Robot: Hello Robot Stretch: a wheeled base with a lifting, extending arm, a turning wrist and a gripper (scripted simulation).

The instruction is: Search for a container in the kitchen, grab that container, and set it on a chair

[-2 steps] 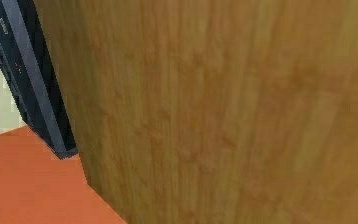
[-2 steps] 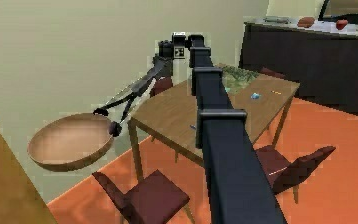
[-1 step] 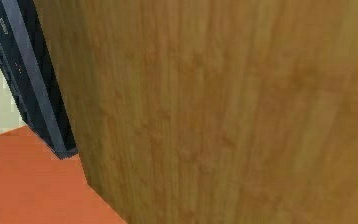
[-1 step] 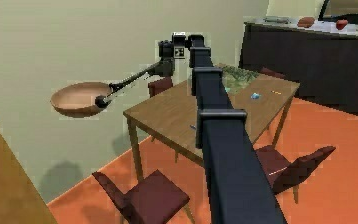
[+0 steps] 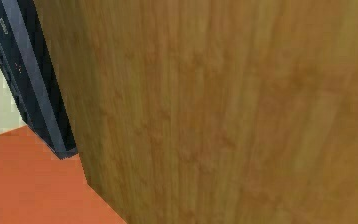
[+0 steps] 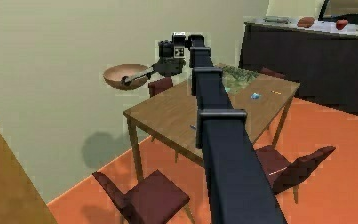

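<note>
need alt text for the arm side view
The robot's dark arm reaches across a wooden table, its tool holding a brown bowl in the air beside the wall. Dark red chairs stand around the table, with a dark counter behind.

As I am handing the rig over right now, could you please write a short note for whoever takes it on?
Tool: holds the brown container, which hangs clear of every surface, wall behind it.
Things: wooden table with dark red chairs around it; one chair shows just below the tool in the arm side view.
Done: container grabbed.
Left: set it on a chair, probably that one.
</note>
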